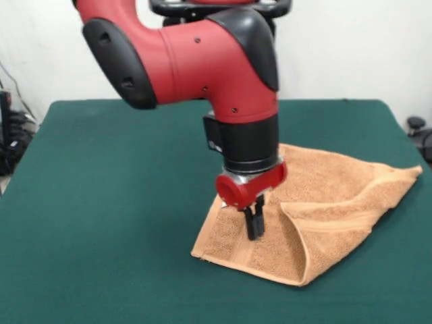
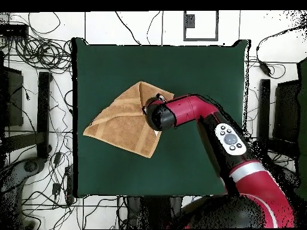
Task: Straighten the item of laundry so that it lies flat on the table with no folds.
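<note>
The tan-orange towel (image 1: 317, 202) lies on the green table (image 1: 115, 202), right of centre in the front view. It is not flat: one part is folded over, with a raised crease running toward its near corner. A woven band shows on the folded part. My gripper (image 1: 254, 229) points straight down over the towel's left part, beside the crease. Its black fingers (image 1: 251, 223) are together, with their tips at or just above the cloth, and no cloth looks lifted. In the overhead view the towel (image 2: 120, 123) lies left of centre, and the red wrist covers part of its right edge and hides the gripper.
The red arm (image 2: 198, 114) reaches in over the table (image 2: 198, 66) from the lower right of the overhead view. Cables and black stands (image 2: 42, 102) lie on the floor around the table. The towel's right corner comes close to the table edge in the front view.
</note>
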